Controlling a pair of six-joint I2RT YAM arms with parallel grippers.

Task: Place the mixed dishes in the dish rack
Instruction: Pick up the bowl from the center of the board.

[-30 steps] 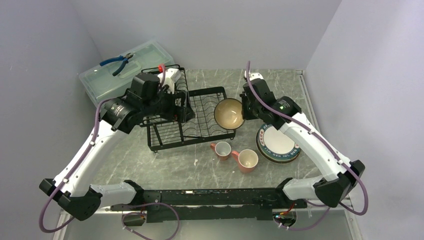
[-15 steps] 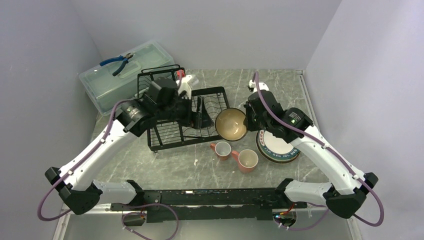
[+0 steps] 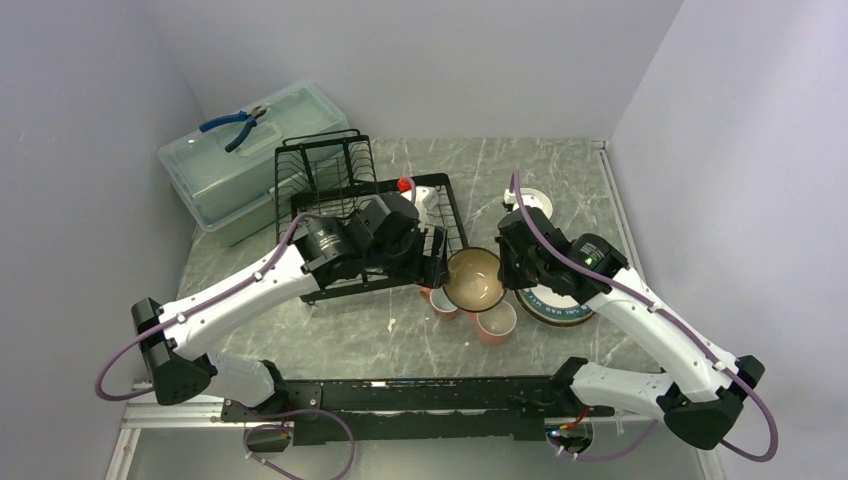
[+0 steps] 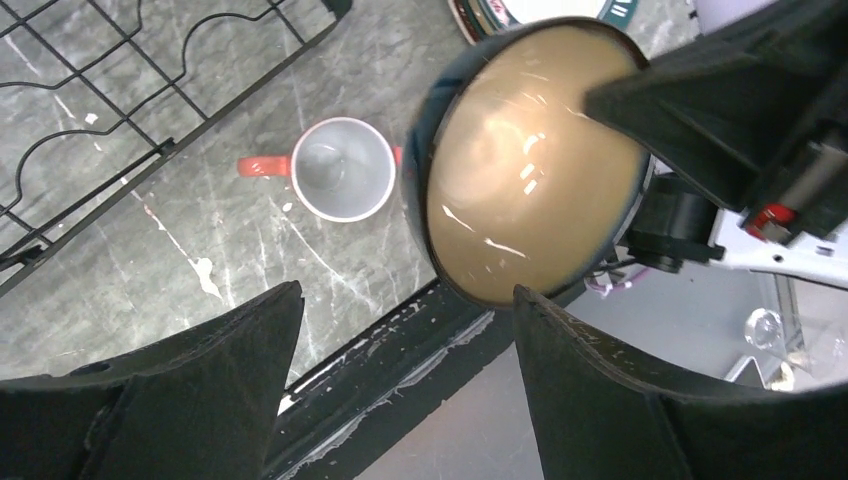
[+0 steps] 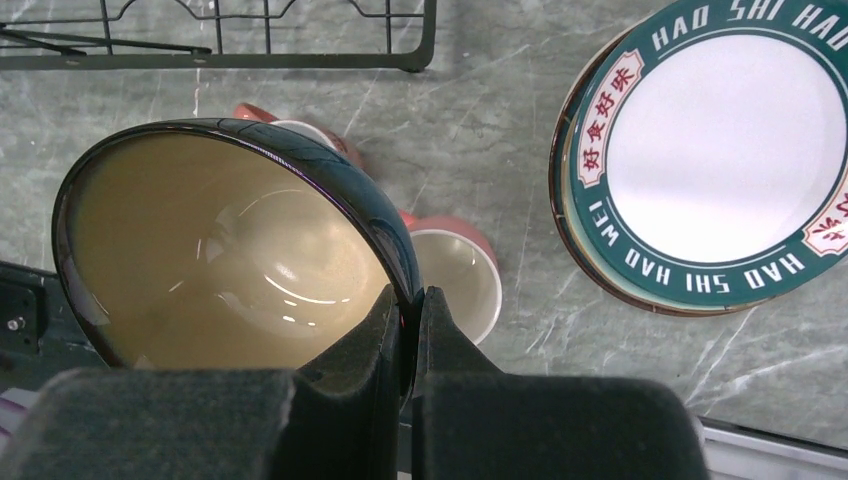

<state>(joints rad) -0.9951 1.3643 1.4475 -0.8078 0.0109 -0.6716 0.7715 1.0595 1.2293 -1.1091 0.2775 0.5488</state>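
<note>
My right gripper (image 3: 506, 276) (image 5: 410, 305) is shut on the rim of a small bowl (image 3: 475, 281) (image 5: 220, 250), dark outside and tan inside. It holds the bowl tilted in the air above two pink mugs (image 3: 495, 322) (image 5: 455, 272). My left gripper (image 3: 434, 266) (image 4: 407, 292) is open and empty just left of the bowl (image 4: 530, 170), with one mug (image 4: 345, 168) below it. The black wire dish rack (image 3: 340, 195) (image 4: 100, 100) (image 5: 300, 50) stands behind the left arm. A stack of plates (image 3: 568, 303), topped by the white teal-lettered one (image 5: 720, 150), lies under the right arm.
A translucent pale green lidded box (image 3: 215, 170) with blue pliers (image 3: 233, 125) on it stands at the back left. A small white round dish (image 3: 533, 198) lies behind the right arm. The black base rail (image 3: 420, 395) runs along the table's near edge.
My right gripper has carried the bowl from beside the rack toward the near side, over the mugs. My left arm has swung right across the rack, close to the bowl.
</note>
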